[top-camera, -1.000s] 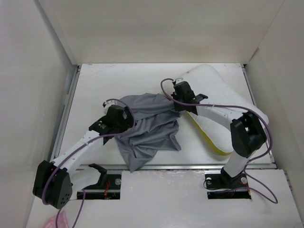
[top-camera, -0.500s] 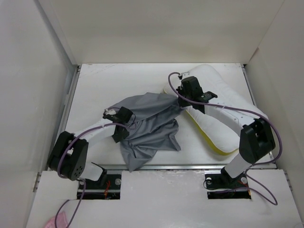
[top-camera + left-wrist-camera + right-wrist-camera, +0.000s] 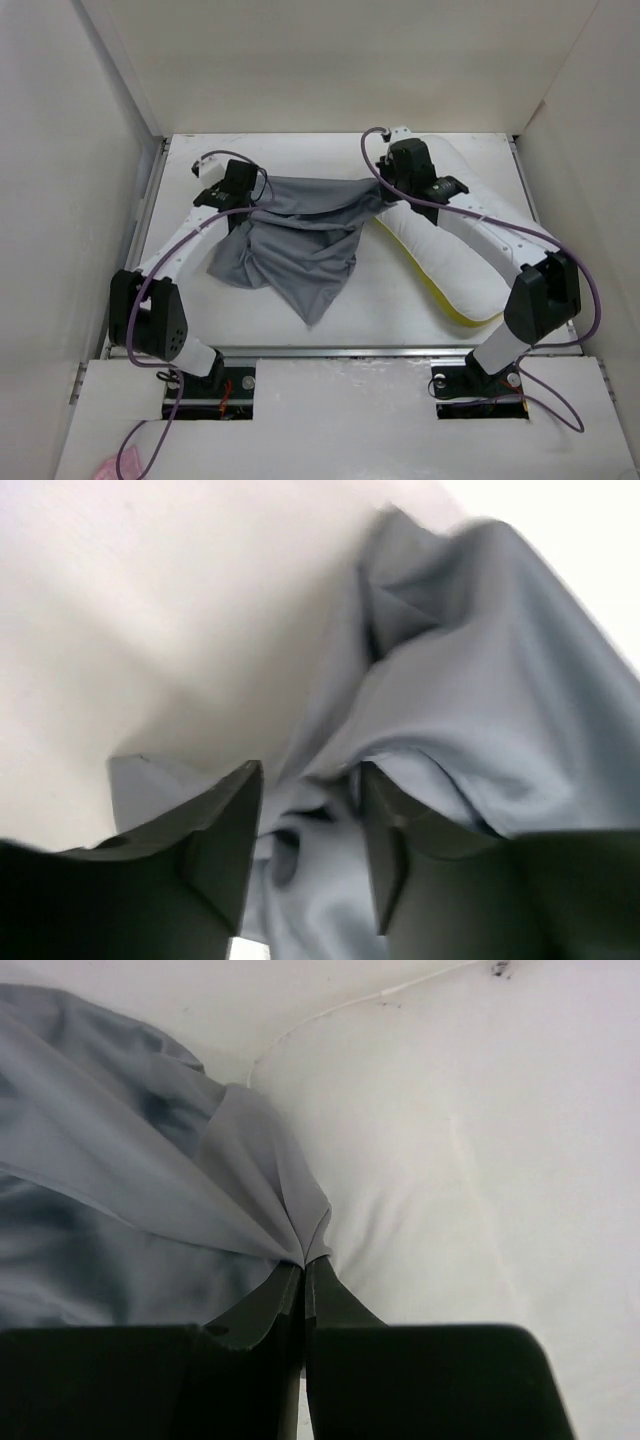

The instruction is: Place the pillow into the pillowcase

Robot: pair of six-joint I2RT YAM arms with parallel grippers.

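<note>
While the pillow (image 3: pixel 445 265) is seen lying bare at the right, outside the pillowcase (image 3: pixel 300 245) | left gripper (image 3: pixel 310 825): opening at bunched pillowcase edge | right gripper (image 3: pixel 303 1278): pinched tight on opposite edge, beside pillow | done: pillowcase stretched between both | left: insertion not begun.

The pillowcase (image 3: pixel 300 240) at centre frame is plain grey. The pillow (image 3: pixel 455 265) at right is white with a yellow band along its lower edge. Purple cables (image 3: pixel 596 305) trail white-and-black arms (image 3: pixel 180 245).
</note>
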